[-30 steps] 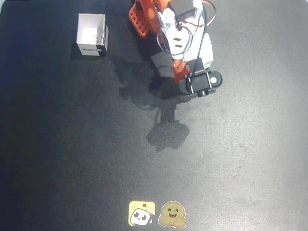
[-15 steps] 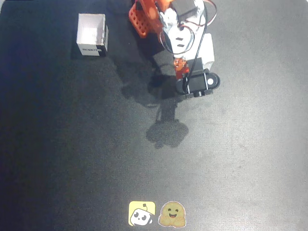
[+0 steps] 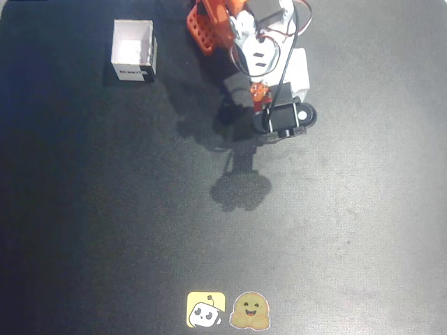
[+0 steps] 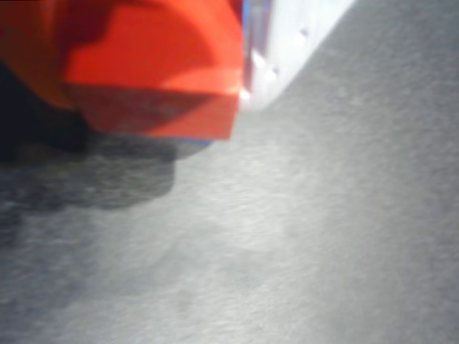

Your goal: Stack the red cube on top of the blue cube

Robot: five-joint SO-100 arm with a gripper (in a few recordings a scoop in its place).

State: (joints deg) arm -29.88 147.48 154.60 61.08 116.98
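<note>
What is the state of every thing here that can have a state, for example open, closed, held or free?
white box: upright, open at the top, looks empty.
red cube: right against the white finger, with a blue edge under it.
blue cube: mostly hidden by the red cube, only thin slivers show.
fingers: at the red cube; open or closed, I cannot tell.
two stickers: flat on the mat.

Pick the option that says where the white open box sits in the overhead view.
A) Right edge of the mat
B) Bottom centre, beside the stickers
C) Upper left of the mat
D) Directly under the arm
C: the white open box stands on the dark mat near the upper left, to the left of the orange arm and far above the two stickers.
</note>
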